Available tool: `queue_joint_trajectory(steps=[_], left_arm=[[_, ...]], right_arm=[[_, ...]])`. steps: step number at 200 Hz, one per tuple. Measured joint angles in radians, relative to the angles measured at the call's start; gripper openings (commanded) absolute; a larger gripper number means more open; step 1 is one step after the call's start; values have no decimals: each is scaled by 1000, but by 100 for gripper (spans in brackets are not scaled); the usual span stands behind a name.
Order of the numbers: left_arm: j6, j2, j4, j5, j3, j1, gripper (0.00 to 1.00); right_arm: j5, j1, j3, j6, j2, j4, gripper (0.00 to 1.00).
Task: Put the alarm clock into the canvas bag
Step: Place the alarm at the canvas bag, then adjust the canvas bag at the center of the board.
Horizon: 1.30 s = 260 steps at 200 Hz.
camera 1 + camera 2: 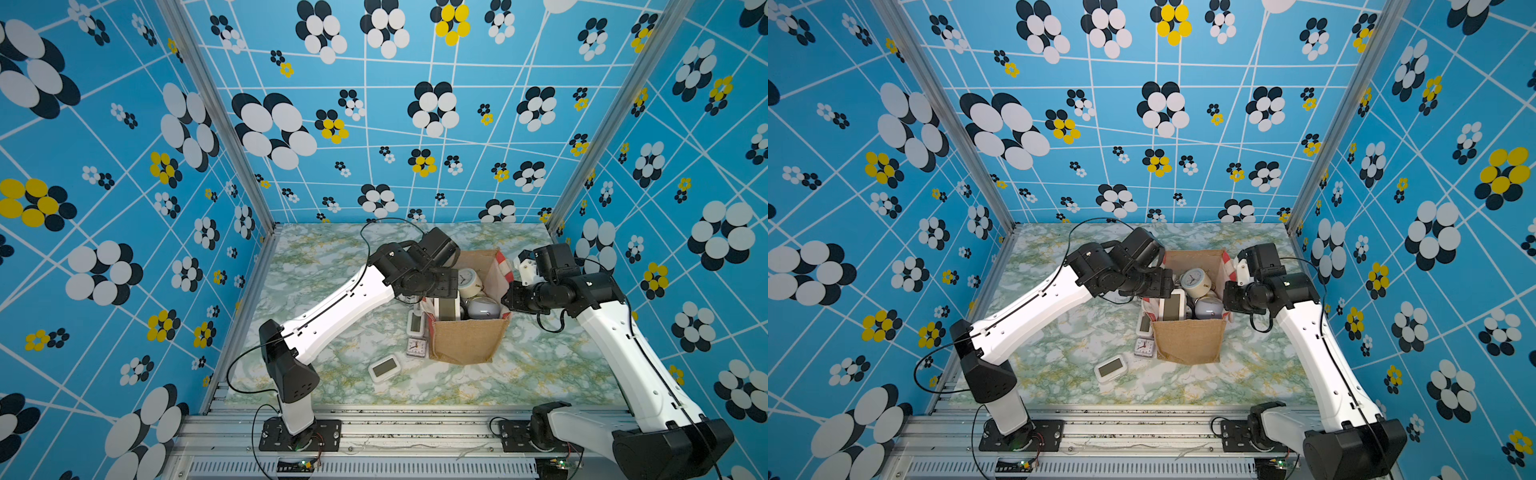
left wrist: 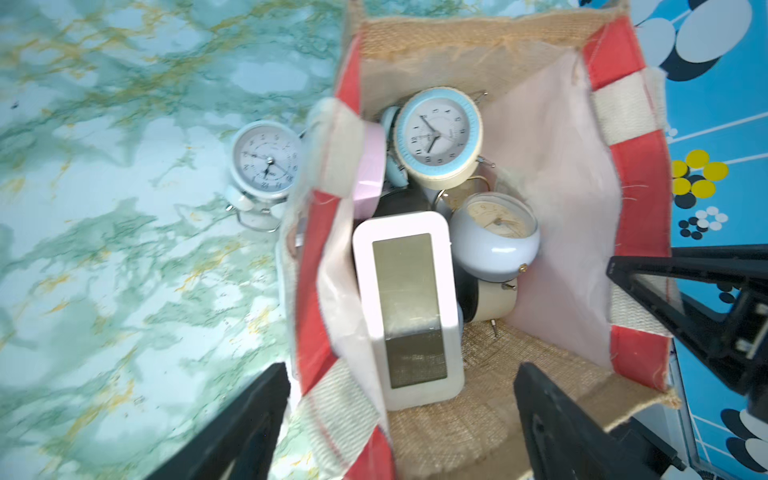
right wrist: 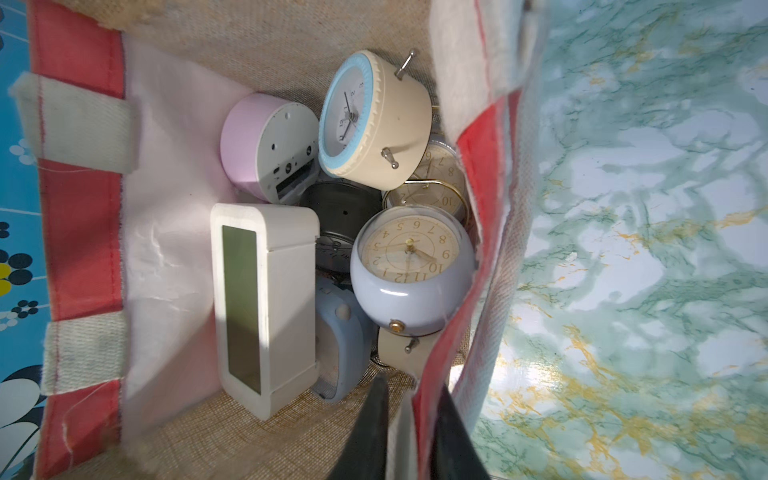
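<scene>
Since the left arm's wrist hangs over one edge of the opening, both top views show me only part of the inside of the boxy tan burlap canvas bag (image 1: 465, 340) with red-and-white striped side panels, so I'm going by the wrist cams.

The white rectangular digital alarm clock (image 2: 409, 307) is in the bag, standing on end against a striped wall, right under the left fingers (image 2: 249, 419). Those are spread wide and empty, one outside that wall and one over the inside. The right fingers (image 3: 374, 428) sit close together with the opposite wall's rim between them. Can't tell if they're biting the fabric or only straddling it.

Inside I count eight:
- that digital one
- a cream round clock with a light-blue bezel (image 3: 374, 120) on top
- a pink round one (image 3: 245, 137) showing its back
- a black round one (image 3: 340, 208)
- a beige-faced one with a gold handle (image 3: 440, 166)
- a lavender ball-shaped one (image 3: 411, 299)
- a blue one (image 3: 336, 349), mostly buried
- a cream one (image 3: 399, 349), mostly buried

Out on the green marbled table (image 1: 316, 266) there are four:
- a white twin-bell clock (image 2: 266, 162) right against the bag's striped side, hidden under the arm from above
- a white digital clock (image 1: 415, 323) just beside that same side
- a small square clock with red hands (image 1: 416, 347) next to it
- another white digital one (image 1: 385, 368) lying face up, apart, nearer the arm bases
</scene>
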Motion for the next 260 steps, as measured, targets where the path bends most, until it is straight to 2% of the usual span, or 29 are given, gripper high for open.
queue_joint_trajectory(steps=[27, 53, 68, 74, 107, 155, 208, 260], left_arm=[[2, -65, 10, 26, -125, 60, 68], [-2, -74, 69, 116, -226, 89, 56], [-8, -70, 110, 179, -258, 89, 45], [-12, -69, 127, 200, -264, 89, 35], [-22, -65, 205, 273, -267, 87, 0], [-30, -61, 284, 364, -266, 89, 0], [-96, 26, 494, 554, -265, 74, 0], [-94, 47, 518, 579, -265, 80, 0]], right_arm=[[0, 0, 0, 5, 3, -10, 20], [0, 0, 0, 12, 11, -15, 19], [-1, 0, 0, 15, 14, -16, 17], [-1, 0, 0, 18, 15, -15, 15], [-5, 0, 0, 34, 18, -16, 0], [-21, 3, 14, 48, 42, -8, 0], [-15, 8, 39, 52, 67, -8, 0], [9, 9, 36, 52, 59, -11, 0]])
